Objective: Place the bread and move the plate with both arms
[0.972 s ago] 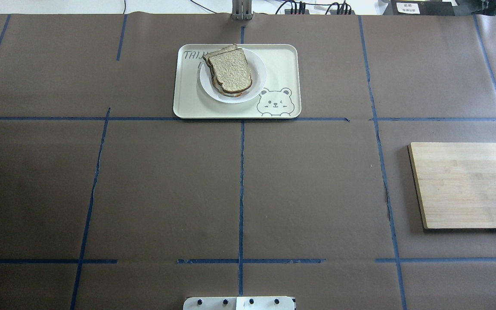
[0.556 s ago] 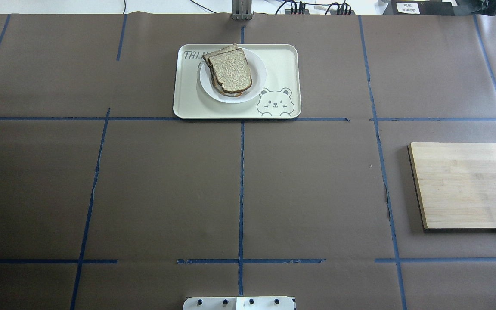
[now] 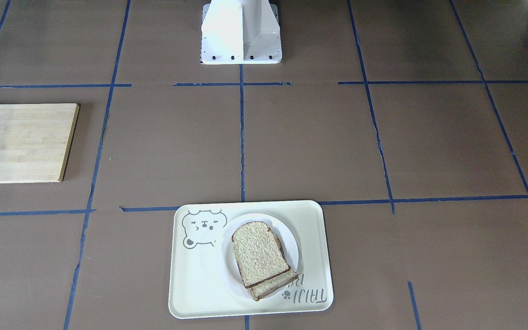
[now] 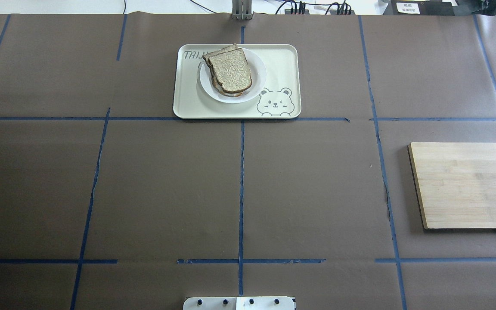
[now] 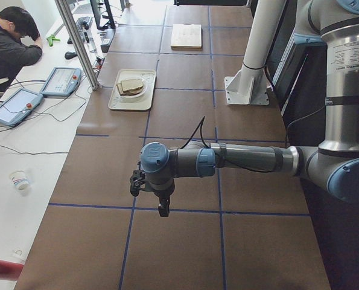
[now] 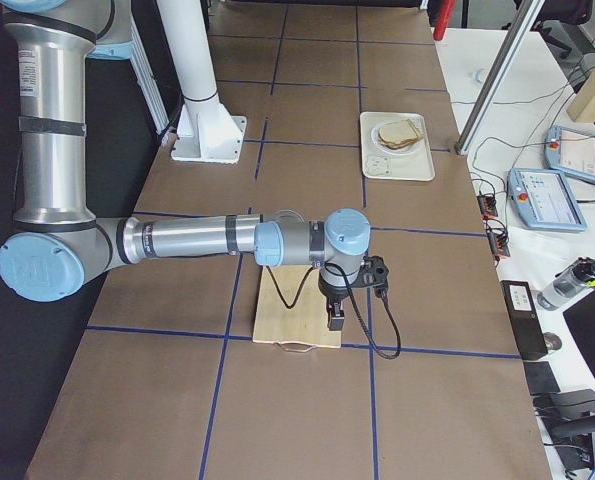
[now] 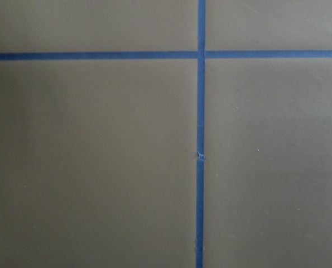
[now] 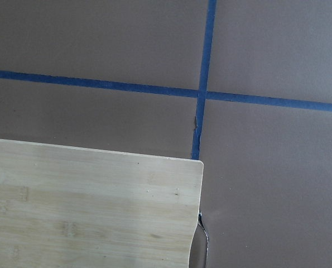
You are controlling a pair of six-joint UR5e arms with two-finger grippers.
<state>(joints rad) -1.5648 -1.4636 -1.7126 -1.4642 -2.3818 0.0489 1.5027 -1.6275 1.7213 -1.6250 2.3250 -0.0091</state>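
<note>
The bread (image 4: 230,70) lies on top of a second similar slice on the white plate (image 4: 260,76), which sits on the cream bear tray (image 4: 283,69) at the table's far middle. They also show in the front-facing view: bread (image 3: 258,251), plate (image 3: 292,239), tray (image 3: 200,284). My left gripper (image 5: 161,208) shows only in the exterior left view, hanging over bare table far from the tray. My right gripper (image 6: 335,322) shows only in the exterior right view, above the wooden board's edge. I cannot tell whether either is open or shut. Neither holds anything I can see.
A wooden board (image 4: 467,185) lies at the right side of the table; its corner shows in the right wrist view (image 8: 87,206). The white pedestal (image 3: 241,32) stands at the robot's edge. An operator (image 5: 10,42) sits beyond the table's far edge.
</note>
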